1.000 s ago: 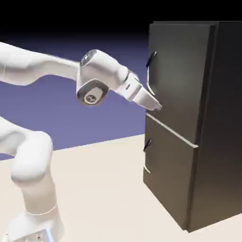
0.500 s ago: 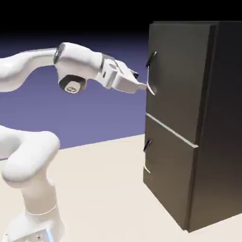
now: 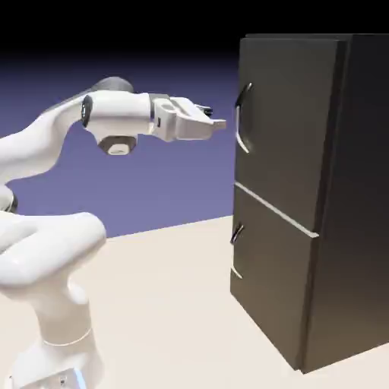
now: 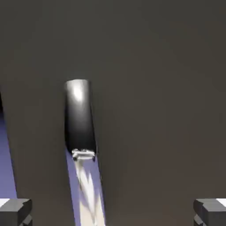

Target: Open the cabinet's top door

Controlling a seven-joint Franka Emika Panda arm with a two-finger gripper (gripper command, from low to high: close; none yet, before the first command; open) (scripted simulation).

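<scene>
Apparently the claw (image 3: 215,118), fingers spread and empty, points at the top door (image 3: 289,121); its upright handle (image 3: 240,125) lies ahead, just beyond the fingertips, awaiting a forward reach.

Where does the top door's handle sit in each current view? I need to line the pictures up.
Exterior view: the handle is above centre, right of the gripper.
Hand view: it runs from left of centre to the bottom edge.
Shared landmark: the handle's dark upper end.
</scene>
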